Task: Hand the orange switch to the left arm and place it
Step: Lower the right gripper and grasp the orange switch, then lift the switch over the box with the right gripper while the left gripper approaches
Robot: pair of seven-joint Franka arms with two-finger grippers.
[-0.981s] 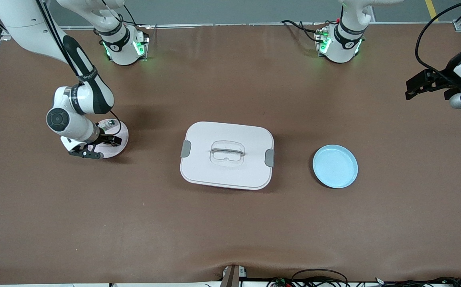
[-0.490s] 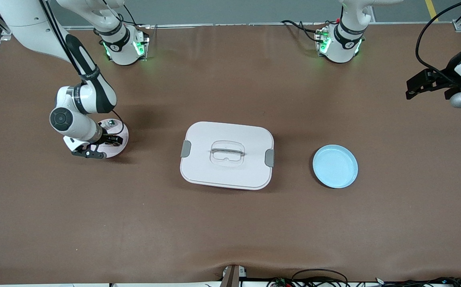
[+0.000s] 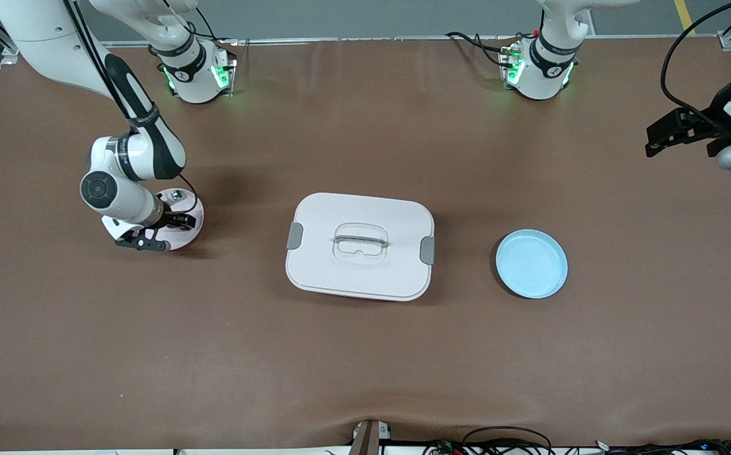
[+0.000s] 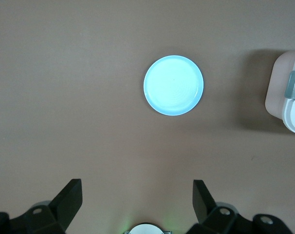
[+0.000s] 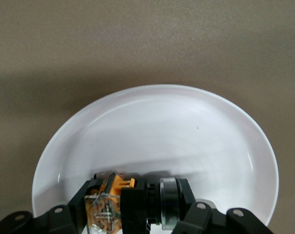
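The orange switch (image 5: 111, 189), a small black block with an orange face and a metal ring, sits between the fingers of my right gripper (image 5: 138, 204), which is shut on it low over the pale pink plate (image 5: 186, 136). In the front view, that right gripper (image 3: 174, 222) is at the pink plate (image 3: 193, 207) toward the right arm's end of the table, and the switch itself is partly hidden by the hand. The white box (image 3: 360, 246) stands mid-table. My left gripper (image 3: 653, 144) hangs open high over the left arm's end, its fingers (image 4: 72, 192) spread wide with nothing between them.
A blue plate (image 3: 531, 263) lies between the box and the left arm's end, also seen as the blue plate (image 4: 173, 85) beside the box corner (image 4: 288, 92). The small clear piece (image 3: 176, 194) over the pink plate is the end of the switch in my right gripper. Cables lie along the table's front edge.
My right gripper has shut on the orange switch at the pink plate, and its wrist has shifted slightly. The left arm has barely moved.
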